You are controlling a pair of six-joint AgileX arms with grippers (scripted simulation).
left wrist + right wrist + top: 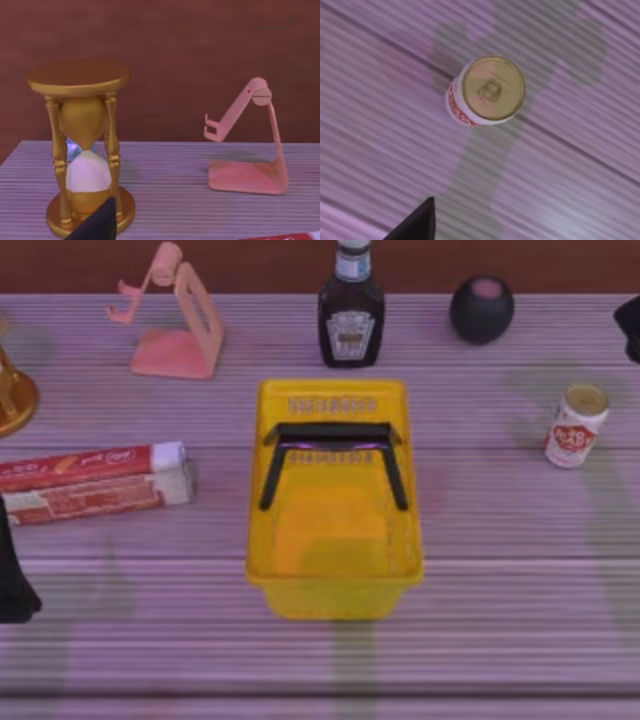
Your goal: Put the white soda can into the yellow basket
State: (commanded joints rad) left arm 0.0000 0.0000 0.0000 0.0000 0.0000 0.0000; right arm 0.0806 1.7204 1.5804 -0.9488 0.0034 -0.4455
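Observation:
The white soda can (576, 426) stands upright on the right side of the table, red label facing front and gold top (492, 90) seen from above in the right wrist view. The yellow basket (334, 570) sits in the middle of the table with its black handles (333, 435) folded across the opening, and nothing lies inside. My right arm (630, 328) is at the right edge, behind the can and well apart from it; one dark fingertip (422, 222) shows with nothing beside it. My left arm (12, 580) is parked at the left edge, with one fingertip (102, 225) in view.
A dark sauce bottle (351, 310) stands behind the basket, and a black ball-shaped object (481, 308) sits behind the can. At the left are a pink phone stand (178, 325), a gold hourglass (82, 150) and a red-and-white box (95, 480).

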